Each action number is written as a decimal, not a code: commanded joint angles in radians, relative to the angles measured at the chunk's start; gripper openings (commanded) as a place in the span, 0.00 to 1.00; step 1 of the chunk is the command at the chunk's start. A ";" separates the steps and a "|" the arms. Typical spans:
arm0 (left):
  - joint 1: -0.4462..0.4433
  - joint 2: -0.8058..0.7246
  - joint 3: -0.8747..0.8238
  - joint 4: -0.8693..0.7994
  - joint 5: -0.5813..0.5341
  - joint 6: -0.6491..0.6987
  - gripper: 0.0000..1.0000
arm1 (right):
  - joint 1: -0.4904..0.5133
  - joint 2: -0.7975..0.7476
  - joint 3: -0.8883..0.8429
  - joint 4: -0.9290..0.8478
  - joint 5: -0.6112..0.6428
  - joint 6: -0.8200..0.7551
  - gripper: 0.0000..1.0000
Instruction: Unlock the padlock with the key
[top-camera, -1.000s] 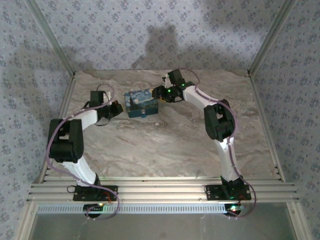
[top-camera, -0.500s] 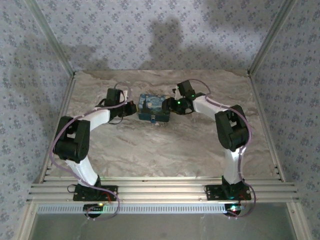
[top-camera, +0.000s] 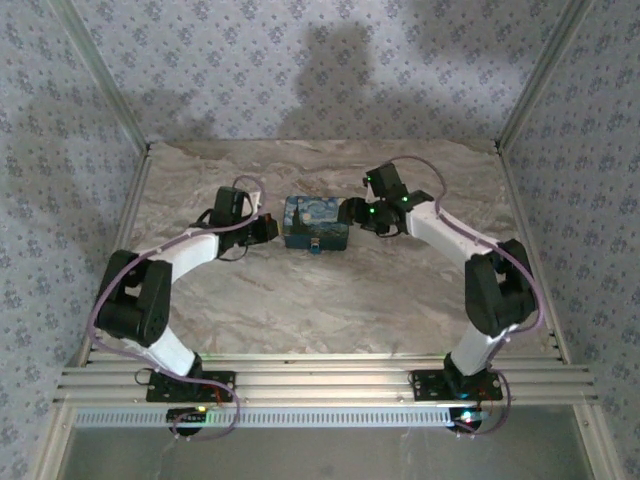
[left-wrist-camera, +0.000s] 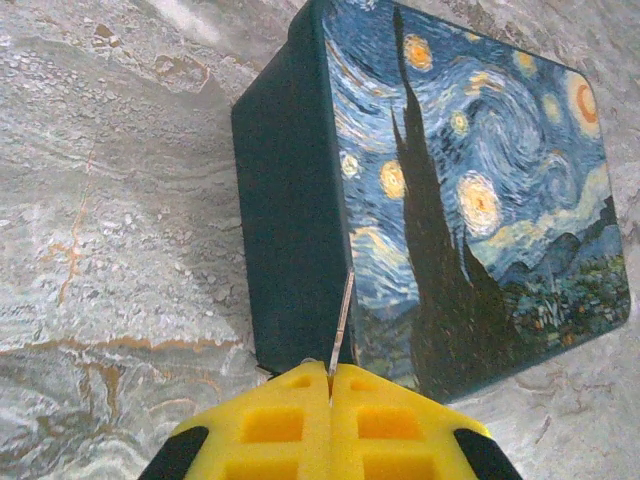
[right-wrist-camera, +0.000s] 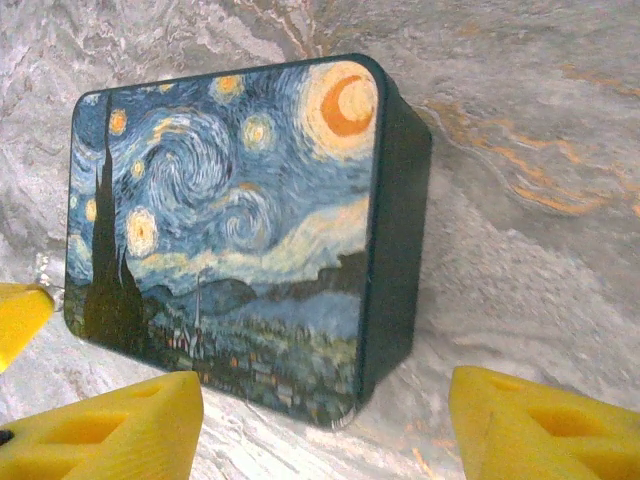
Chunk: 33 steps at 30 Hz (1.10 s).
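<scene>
Left of centre on the table (top-camera: 330, 300), toward its far edge, the left gripper (top-camera: 268, 228) has its jaws fully closed on 1 thin metal blade, the key (left-wrist-camera: 342, 320), seen edge-on against the left side of the painted box (top-camera: 315, 222). The box sits midway between the left and right edges. 1 small fitting on its near face is too small to identify. Just right of the box, the right gripper (top-camera: 350, 212) has its 2 jaws wide apart, gripping nothing.

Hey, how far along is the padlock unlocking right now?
Done: the left pincer is shut on a thin metal strip, probably the key, beside the box. In hand: the right pincer stands open at the box's other side. Left: inserting and turning the key in the padlock.
</scene>
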 joint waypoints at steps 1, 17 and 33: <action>0.002 -0.068 -0.014 -0.043 -0.016 0.044 0.00 | 0.076 -0.077 -0.091 -0.028 0.152 0.037 0.65; 0.018 -0.266 -0.130 -0.114 0.160 0.052 0.00 | 0.360 0.188 -0.055 0.133 0.398 0.216 0.55; 0.004 -0.353 -0.247 -0.058 0.198 0.073 0.00 | 0.332 0.305 0.051 0.180 0.447 0.212 0.57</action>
